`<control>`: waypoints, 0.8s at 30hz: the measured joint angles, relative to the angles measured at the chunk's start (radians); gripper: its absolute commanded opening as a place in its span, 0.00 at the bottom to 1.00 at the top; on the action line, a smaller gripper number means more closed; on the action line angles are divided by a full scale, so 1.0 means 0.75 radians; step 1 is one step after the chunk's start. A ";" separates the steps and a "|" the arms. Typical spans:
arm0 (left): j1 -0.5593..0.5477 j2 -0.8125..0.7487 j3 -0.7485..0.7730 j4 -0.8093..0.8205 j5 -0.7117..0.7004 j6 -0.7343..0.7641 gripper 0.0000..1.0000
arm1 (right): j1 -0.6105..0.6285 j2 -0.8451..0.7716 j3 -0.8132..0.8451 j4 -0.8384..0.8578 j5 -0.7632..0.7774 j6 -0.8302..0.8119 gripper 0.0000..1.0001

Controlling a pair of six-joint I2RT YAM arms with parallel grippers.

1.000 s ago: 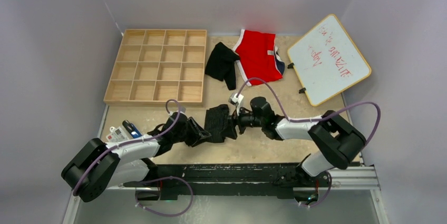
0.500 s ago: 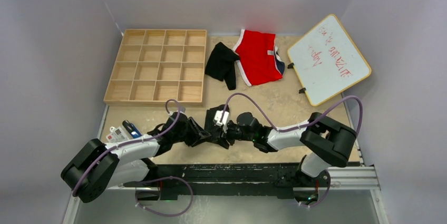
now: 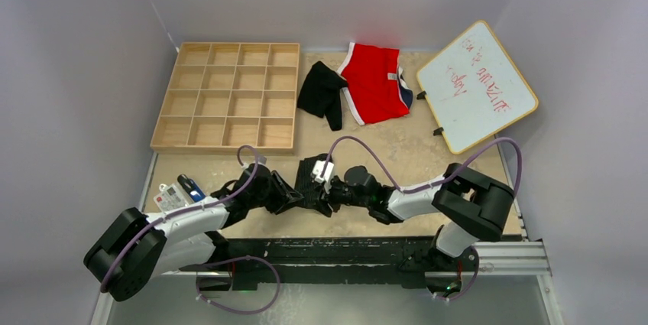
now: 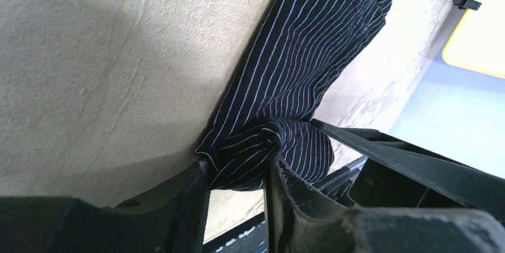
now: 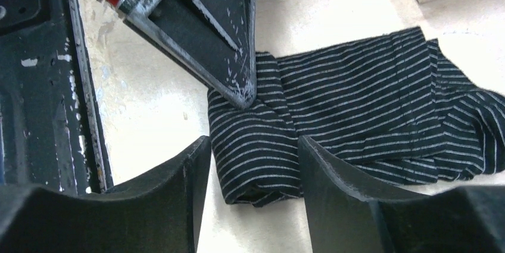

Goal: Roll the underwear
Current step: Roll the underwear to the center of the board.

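Striped underwear (image 3: 308, 170) lies on the table (image 3: 428, 157), lower centre of the top view, between the grippers. Plain underwear (image 3: 321, 94) lies upper centre, just beside the red briefs (image 3: 374, 80).

Handling, judged: light, limp, grippy knit. It likely unrolls unless pinned, so take it at the rolled end.

Left gripper (image 4: 238, 172): clamped on that bunched end.

Right gripper (image 5: 253, 146): part open, astride the roll, not visibly pinching.

Hidden: the roll's underside and how many turns it has. In the top view the wrists cover the contact.

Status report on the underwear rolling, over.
Left gripper shut on rolled end of striped underwear. Right gripper open, fingers straddling same end. Second black pair far side, against red briefs. Nothing else in the way.
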 measured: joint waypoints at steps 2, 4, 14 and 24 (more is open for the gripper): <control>0.000 -0.005 0.000 -0.006 -0.004 0.000 0.33 | -0.001 0.000 -0.018 0.013 0.005 0.015 0.66; 0.000 -0.007 0.000 -0.010 -0.005 0.001 0.33 | -0.001 -0.005 -0.040 0.010 0.020 0.024 0.68; 0.000 -0.005 0.000 -0.009 -0.006 0.001 0.33 | -0.001 -0.092 -0.055 -0.047 0.049 0.034 0.59; 0.000 -0.011 0.000 -0.016 -0.009 0.001 0.36 | 0.024 0.036 -0.030 0.024 0.041 0.114 0.20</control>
